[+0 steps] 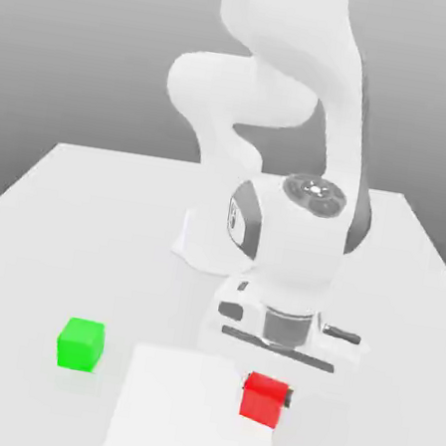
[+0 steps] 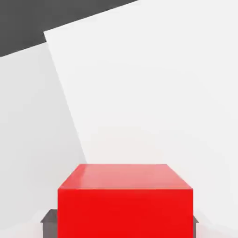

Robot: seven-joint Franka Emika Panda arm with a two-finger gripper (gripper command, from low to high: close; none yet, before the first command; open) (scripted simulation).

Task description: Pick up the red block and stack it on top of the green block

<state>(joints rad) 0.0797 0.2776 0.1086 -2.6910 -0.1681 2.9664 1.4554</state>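
The Panda arm is bent low over the white table (image 1: 70, 194), its gripper (image 1: 266, 400) down at the red block (image 1: 263, 397), which sits at about five o'clock from the middle of the exterior view. In the hand view the red block (image 2: 124, 200) stands close under the camera, with a dark finger pad (image 2: 49, 222) pressed against one side face and the edge of a second pad just visible against the opposite face, so the jaws appear closed to the width of the cube and gripping it. Whether the cube is already clear of the surface or resting on it I cannot tell (no clear gap or shadow shows under it in either view). A paler square patch (image 1: 193, 419) lies on the table under and beside the cube. The green block (image 1: 80, 344) sits alone at about eight o'clock, well apart from the red one toward the exterior view's left, with nothing on top of it. By my reading, the approach and the grasp are done and the task is less than half complete. Left to do: lift the cube, carry it across over the green block, line up the faces, lower it and let go.
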